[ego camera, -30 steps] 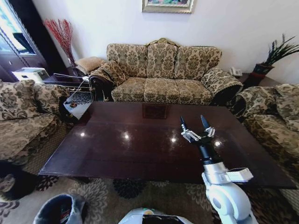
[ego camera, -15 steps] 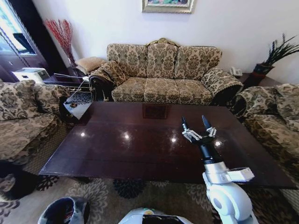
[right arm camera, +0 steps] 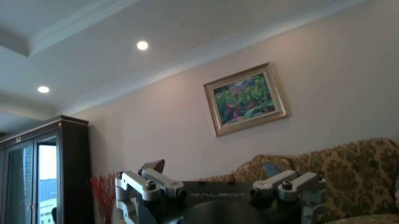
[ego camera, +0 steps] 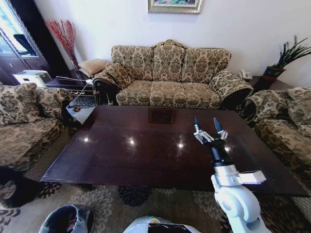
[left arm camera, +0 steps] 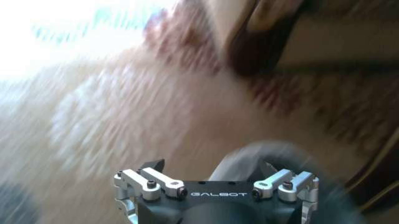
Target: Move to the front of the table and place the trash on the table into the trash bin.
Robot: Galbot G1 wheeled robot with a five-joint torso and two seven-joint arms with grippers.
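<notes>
Since the earlier frames the right gripper (ego camera: 209, 127) has drifted to the robot's right and a little farther out over the table (ego camera: 146, 150), its arm now standing more upright; its two dark fingers (ego camera: 197, 123) remain spread apart with nothing between them. Below and all around it lies the glossy dark tabletop, showing bright lamp reflections on the gripper's left. Beyond the fingertips stands the patterned sofa (ego camera: 167, 77), and in the right wrist view the gripper (right arm camera: 212, 170) points up toward a framed painting (right arm camera: 245, 99) on the wall, with a dark cabinet (right arm camera: 44, 172) off to one side.

The trash bin (ego camera: 67, 219) sits on the carpet at the near-left corner of the table, well to the left of the right gripper and closer to the robot; its white liner shows at the rim, and something red and white lies inside. It has hardly shifted in the last half second.

The left gripper (left arm camera: 215, 170) hangs low over the patterned carpet (left arm camera: 124, 112), its fingers parted, with a grey rounded shape just past them, too blurred to identify.
</notes>
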